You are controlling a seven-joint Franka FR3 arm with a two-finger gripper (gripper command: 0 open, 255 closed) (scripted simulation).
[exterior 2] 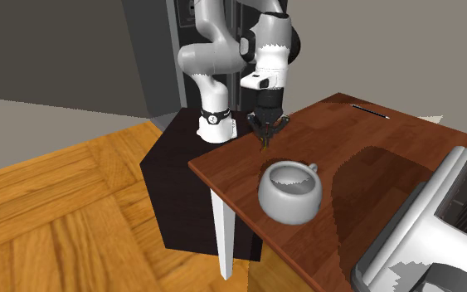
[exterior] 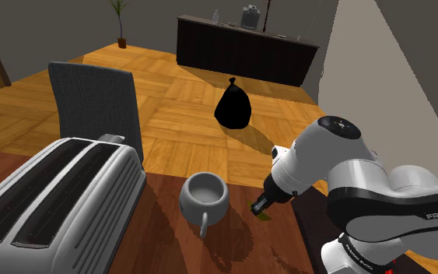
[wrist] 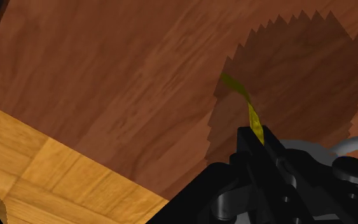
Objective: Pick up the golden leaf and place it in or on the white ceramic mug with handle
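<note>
Wrist view finding: the black gripper [wrist: 255, 136] has its two fingers [wrist: 245, 147] pressed together on one end of the golden leaf [wrist: 240, 95], a thin, narrow yellow strip. The rest of the leaf projects beyond the fingertips over the brown wooden table [wrist: 107, 76].

In the second exterior view the leaf [exterior 2: 264, 143] hangs below the gripper [exterior 2: 265, 131], close to the table edge nearest the black stand [exterior 2: 173, 191]. The white mug [exterior 2: 289, 192] sits near it, further along the tabletop. Whether the leaf's free tip touches the wood cannot be determined.

Risks:
- The hold is on one end only and the leaf looks thin and limp, so a quick move is judged likely to make it slip or twist out.
- If carried across too low, the free length could catch the mug's rim, pulling the leaf from the grip or nudging the mug.
- Released off-centre, so light a piece may settle on the rim and slide off onto the table.
- The gripper is close to the table edge, so a drop here could reach the parquet floor [wrist: 31, 172].

Orientation: the leaf's long axis runs roughly in line with the fingers, pointing away from the hand and down towards the table, with a slight bend towards its free tip. In the shoulder view the mug [exterior: 203, 194] stands near the gripper [exterior: 258, 206], on that view's left.
</note>
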